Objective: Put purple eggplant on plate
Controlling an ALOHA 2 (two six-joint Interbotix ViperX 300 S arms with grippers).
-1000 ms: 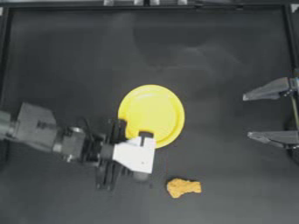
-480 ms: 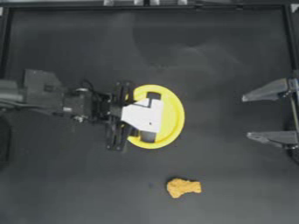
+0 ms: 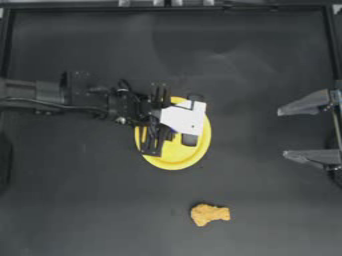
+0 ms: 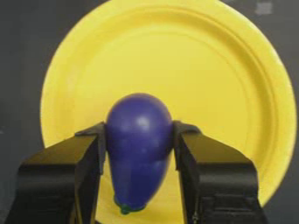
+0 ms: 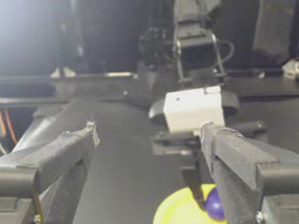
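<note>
Top view: the left gripper (image 3: 189,139) hangs over the plate (image 3: 175,159) at frame centre; 1 orange-tan piece (image 3: 210,214) lies lower right; the right gripper (image 3: 294,132) waits wide open at right.

Left wrist view: jaws clamp 1 purple eggplant (image 4: 139,148) above the plate's middle; lowering before releasing should stop it rolling.

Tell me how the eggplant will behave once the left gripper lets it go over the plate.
The eggplant is smooth, glossy and egg-shaped, so it will probably roll or rock when released. It looks rigid: the left gripper pinches it without denting it. The plate has a raised rim, which would likely stop it rolling off.
</note>
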